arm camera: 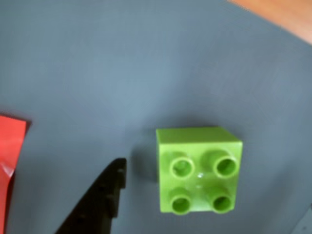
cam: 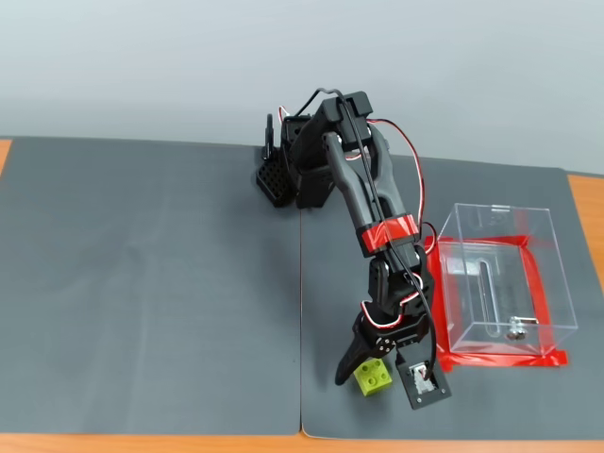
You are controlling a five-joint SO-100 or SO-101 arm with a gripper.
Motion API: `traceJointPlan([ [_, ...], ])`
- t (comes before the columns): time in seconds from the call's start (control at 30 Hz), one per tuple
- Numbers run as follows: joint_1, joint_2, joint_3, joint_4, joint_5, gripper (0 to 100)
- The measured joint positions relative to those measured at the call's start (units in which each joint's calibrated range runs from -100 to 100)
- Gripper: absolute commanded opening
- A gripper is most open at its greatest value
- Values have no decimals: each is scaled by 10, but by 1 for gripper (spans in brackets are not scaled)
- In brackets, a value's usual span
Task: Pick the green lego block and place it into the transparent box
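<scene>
Gleaming, glossy four-studded green lego block [arm camera: 199, 169] on matte grey mat [arm camera: 122, 63].

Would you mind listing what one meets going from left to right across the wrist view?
Red tape at the left edge → black gripper finger → green lego block, standing apart from the finger on the grey mat.

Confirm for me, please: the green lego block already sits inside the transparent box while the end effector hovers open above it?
Not quite. In the fixed view the green lego block lies on the grey mat, outside the transparent box. The end effector does hover open above it.
</scene>
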Motion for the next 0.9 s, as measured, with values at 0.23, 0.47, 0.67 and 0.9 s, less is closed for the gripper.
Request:
traceJointPlan([
  [0.23, 0, 20, -20, 0, 0, 42],
  [0.47, 0, 20, -20, 0, 0, 42],
  [0.67, 0, 21, -20, 0, 0, 42],
  [0.9, 1, 42, -21, 0, 0, 42],
])
